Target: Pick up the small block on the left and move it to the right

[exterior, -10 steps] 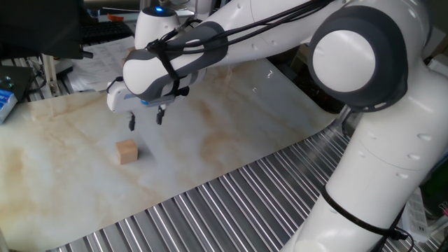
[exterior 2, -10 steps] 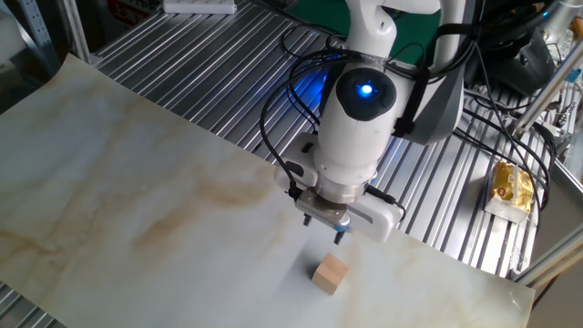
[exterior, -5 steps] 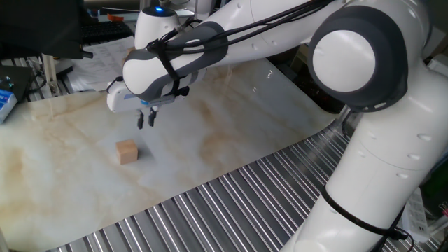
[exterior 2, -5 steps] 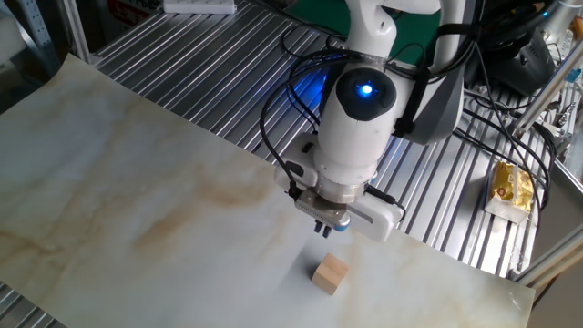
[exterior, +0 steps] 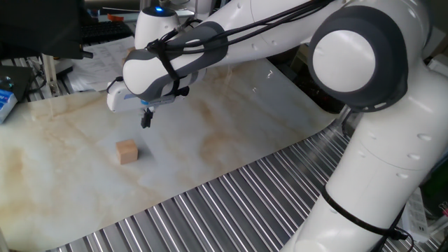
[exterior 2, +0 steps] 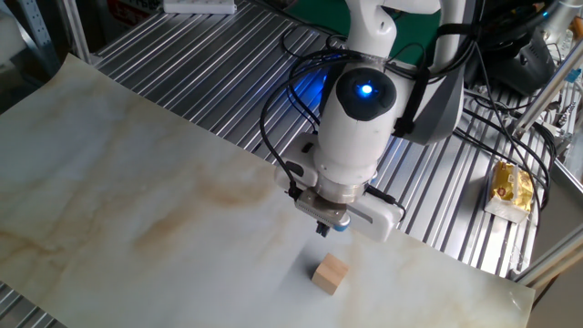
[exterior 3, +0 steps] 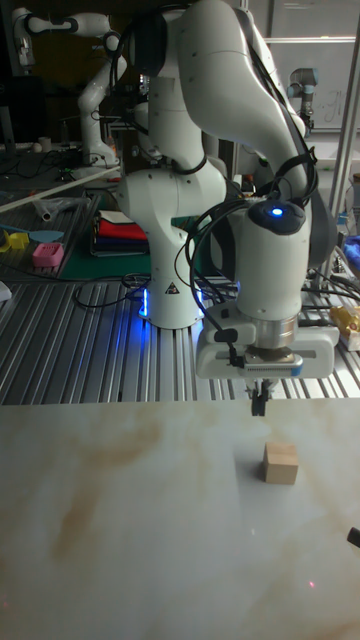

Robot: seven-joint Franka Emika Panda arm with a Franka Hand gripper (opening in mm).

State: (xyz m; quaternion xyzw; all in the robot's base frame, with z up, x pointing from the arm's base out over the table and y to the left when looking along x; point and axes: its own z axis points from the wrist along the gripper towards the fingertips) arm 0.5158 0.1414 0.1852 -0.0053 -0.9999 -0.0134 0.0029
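Tall fixed view: the gripper [exterior 3: 258, 405] hangs above the marbled table [exterior 3: 120, 520] with its two fingers partly open and still closing, holding nothing; the same partly closed, empty stance shows in one fixed view [exterior: 146, 121] and in the other fixed view [exterior 2: 322, 227]. The small block [exterior 3: 281, 464], a plain tan wooden cube, rests flat on the table, lower than the fingertips and off to one side of them, near but not touching. In one fixed view the small block [exterior: 127, 151] lies below the fingertips and slightly toward the camera's left, with bare table showing between cube and fingers; in the other fixed view the small block [exterior 2: 331, 272] sits nearer the camera than the fingertips, again apart from them. The wrist points straight down, which suits a top-down grasp of a cube standing squarely on a flat surface, and the clearance above the table lets the fingers travel sideways without brushing the cube. As a judgement, the pick has not begun: the partly closed jaws cannot straddle the cube, so they would need to part wider than the cube, centre over it, and descend around its two side faces before any move to the right. No second block is visible in these views, so the cube shown is taken as the target.
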